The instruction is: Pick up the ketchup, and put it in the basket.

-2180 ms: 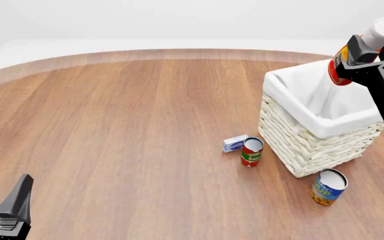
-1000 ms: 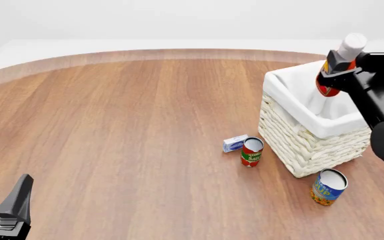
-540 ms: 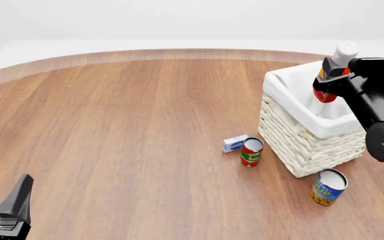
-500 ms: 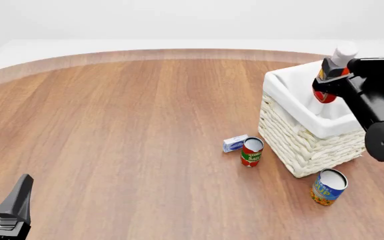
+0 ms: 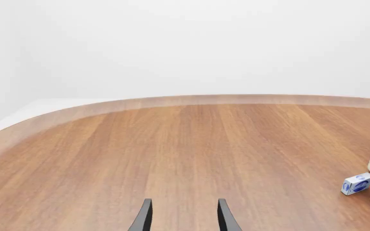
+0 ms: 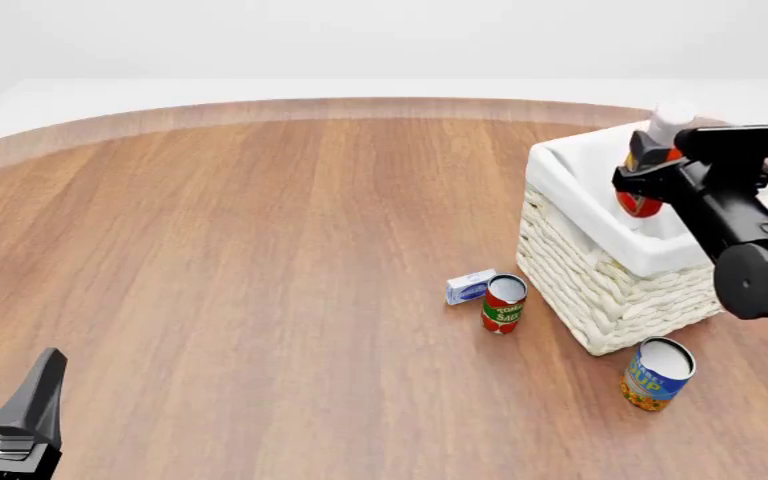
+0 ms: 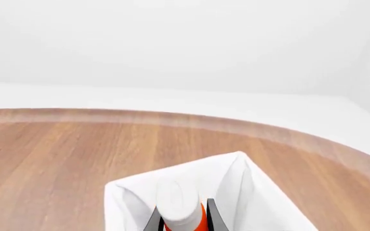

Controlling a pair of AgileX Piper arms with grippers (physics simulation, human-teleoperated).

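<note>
Under my right gripper (image 6: 651, 180) sits the basket (image 6: 584, 280), its cloth-lined mouth directly below, so whatever I let go should fall inside. Clamped between the jaws is the ketchup (image 6: 640, 195), cap up and a little tilted, its red base already at about rim level; I judge it wants only a bit more descent before release. Nearer me than that gripper, outside the basket wall, stand the blue-and-orange can (image 6: 656, 373), the red-and-green can (image 6: 503, 303) and a small white-and-blue box (image 6: 470, 286). My left gripper (image 5: 183, 219) hangs far across the table, jaws parted, holding nothing. Only the right wrist view shows the white cap (image 7: 178, 204) centred over the lining; the front view shows the height.
</note>
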